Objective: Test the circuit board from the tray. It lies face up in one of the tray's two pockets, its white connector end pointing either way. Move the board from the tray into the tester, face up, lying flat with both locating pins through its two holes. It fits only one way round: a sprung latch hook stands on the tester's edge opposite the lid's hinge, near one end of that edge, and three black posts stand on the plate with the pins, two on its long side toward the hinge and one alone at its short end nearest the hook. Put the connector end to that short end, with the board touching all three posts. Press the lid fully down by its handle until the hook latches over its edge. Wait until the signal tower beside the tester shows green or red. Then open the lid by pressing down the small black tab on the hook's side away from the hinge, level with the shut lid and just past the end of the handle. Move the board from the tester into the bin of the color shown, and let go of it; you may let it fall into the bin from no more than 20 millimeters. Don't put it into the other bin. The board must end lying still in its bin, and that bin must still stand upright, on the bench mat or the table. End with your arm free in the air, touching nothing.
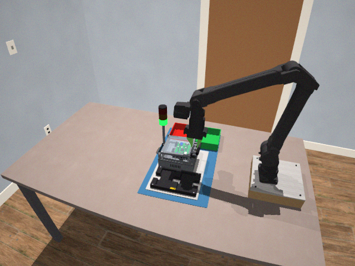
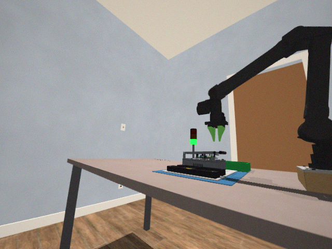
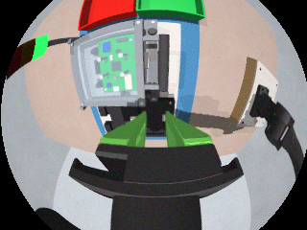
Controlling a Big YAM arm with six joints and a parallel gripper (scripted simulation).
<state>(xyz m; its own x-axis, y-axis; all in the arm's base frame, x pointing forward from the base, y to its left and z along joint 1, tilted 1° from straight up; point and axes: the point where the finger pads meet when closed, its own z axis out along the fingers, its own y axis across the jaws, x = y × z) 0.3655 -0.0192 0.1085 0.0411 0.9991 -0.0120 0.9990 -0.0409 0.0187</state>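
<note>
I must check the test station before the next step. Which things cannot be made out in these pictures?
- Red bin: hidden behind the tester in the exterior view.
- Latch hook and tab: too small in every view.
- Tray pockets: too dark to read.

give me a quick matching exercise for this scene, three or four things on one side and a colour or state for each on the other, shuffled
Things:
1. signal tower beside the grey tester
2. gripper with green fingers
3. green circuit board
4. black two-pocket tray

States:
A. lying in the tester under the clear lid
B. lit green
C. no board in it
D. parted, holding nothing, above the tester

Pairs: 1-B, 2-D, 3-A, 4-C
</note>
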